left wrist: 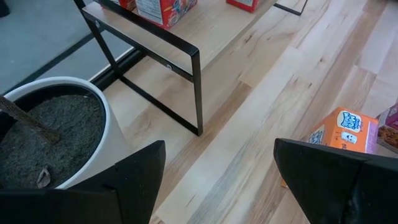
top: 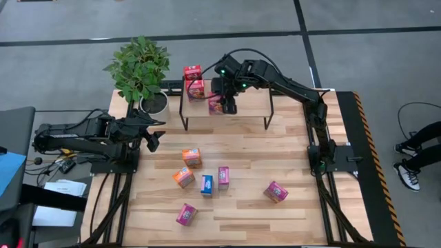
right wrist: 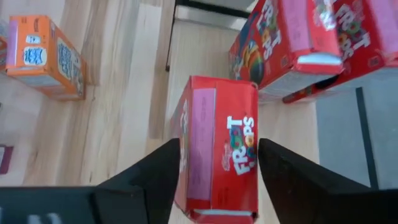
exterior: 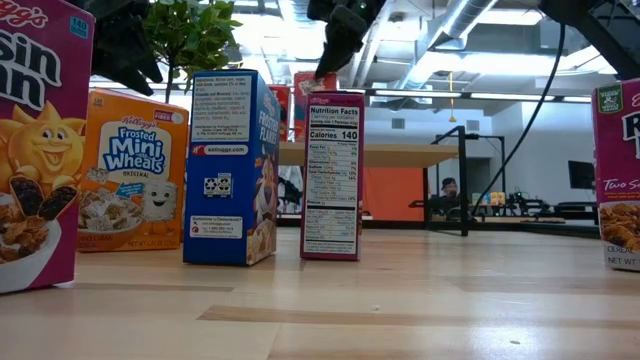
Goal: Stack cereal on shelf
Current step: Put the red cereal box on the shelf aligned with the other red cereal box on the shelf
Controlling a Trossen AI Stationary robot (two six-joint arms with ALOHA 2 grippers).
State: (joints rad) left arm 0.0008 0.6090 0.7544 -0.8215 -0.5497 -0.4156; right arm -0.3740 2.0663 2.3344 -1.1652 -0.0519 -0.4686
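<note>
Nearest the front edge of the table (top: 289,227) stood a magenta box (top: 186,214), with a second magenta box (top: 275,191) off toward the right arm's side. Further in stood a loose group: a blue box (top: 207,184), a narrow magenta box (top: 223,177) just beside it, an orange box (top: 183,177) on the other side, and a second orange box (top: 192,158) a little behind these. In the low view the blue box and the narrow magenta box stood upright, side by side.

The left pincer (top: 153,138) hovered above the table between the plant pot (top: 154,102) and the orange boxes. Its fingers (left wrist: 134,180) were spread wide with nothing between them.

Beyond that stood the shelf (top: 248,105), light wood on thin black legs, at the far side of the table. Two red boxes (top: 193,81) sat touching each other at its plant-side end. The right pincer (top: 227,105) reached over the shelf and was closed on a third red box (right wrist: 217,146), one finger (right wrist: 146,177) pressed on each long side. This box was just beside the other two. Whether it rested on the board or hung slightly above it could not be told.

The leafy plant (top: 139,67) stood at the far corner on the left arm's side.
</note>
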